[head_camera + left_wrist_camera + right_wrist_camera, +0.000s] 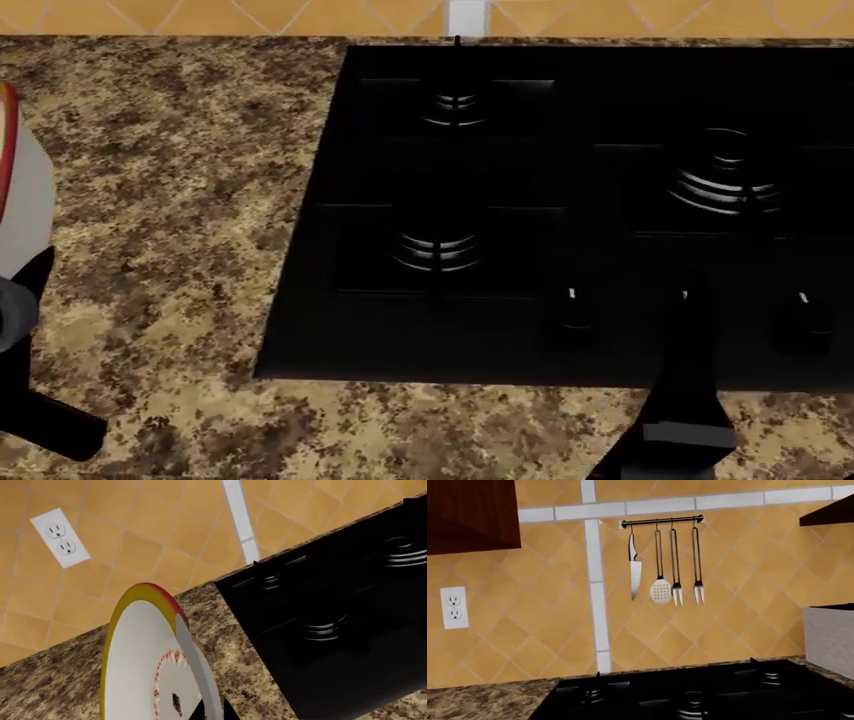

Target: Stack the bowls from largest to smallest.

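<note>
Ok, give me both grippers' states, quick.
Left gripper: shut on the small bowl, held tilted on edge above the counter.
Right gripper: only a dark part shows in the head view; jaws cannot be told.

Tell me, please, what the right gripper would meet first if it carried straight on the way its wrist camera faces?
Probably the tiled wall behind the black cooktop, below the utensil rail. Nothing nearer shows in that line, though depth is hard to judge and the gripper itself is out of that view.
</note>
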`<state>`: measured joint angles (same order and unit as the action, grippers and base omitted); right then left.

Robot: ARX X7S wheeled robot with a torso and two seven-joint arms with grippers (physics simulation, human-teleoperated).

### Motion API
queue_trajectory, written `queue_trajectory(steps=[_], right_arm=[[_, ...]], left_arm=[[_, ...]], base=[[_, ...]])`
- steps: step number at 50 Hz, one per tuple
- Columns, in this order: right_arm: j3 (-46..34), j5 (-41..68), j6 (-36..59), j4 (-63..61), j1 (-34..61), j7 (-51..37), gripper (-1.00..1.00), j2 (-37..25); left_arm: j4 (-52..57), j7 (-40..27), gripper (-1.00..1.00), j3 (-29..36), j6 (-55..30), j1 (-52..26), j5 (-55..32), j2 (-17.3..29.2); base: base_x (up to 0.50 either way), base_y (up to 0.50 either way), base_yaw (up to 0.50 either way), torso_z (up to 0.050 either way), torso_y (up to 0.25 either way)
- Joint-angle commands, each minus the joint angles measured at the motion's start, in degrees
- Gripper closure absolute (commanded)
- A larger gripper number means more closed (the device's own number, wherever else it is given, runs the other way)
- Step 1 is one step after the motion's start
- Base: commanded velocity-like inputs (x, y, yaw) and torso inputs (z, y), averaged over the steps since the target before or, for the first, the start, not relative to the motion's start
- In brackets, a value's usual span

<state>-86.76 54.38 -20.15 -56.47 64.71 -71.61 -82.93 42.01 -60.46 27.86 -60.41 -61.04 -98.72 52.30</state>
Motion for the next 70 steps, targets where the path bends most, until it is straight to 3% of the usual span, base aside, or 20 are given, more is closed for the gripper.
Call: queue_trajectory(steps=[1, 70], right_arm=[[1.32, -0.84, -0.48, -0.07, -0.12, 1.40, -1.00, 0.83], [1.60, -1.80, 0.53, -0.68, 0.17, 0.97, -1.00, 0.10]], left_arm=[[0.48, 1.47, 1.00, -1.31, 0.24, 0.29, 2.17, -0.82], [0.04, 0.20, 1.00, 0.81, -0.17, -3.63, 0.18, -1.82]], base=[[0.00, -0.50, 0.00, 0.000, 0.000], [0.00, -0.50, 0.00, 0.000, 0.000]])
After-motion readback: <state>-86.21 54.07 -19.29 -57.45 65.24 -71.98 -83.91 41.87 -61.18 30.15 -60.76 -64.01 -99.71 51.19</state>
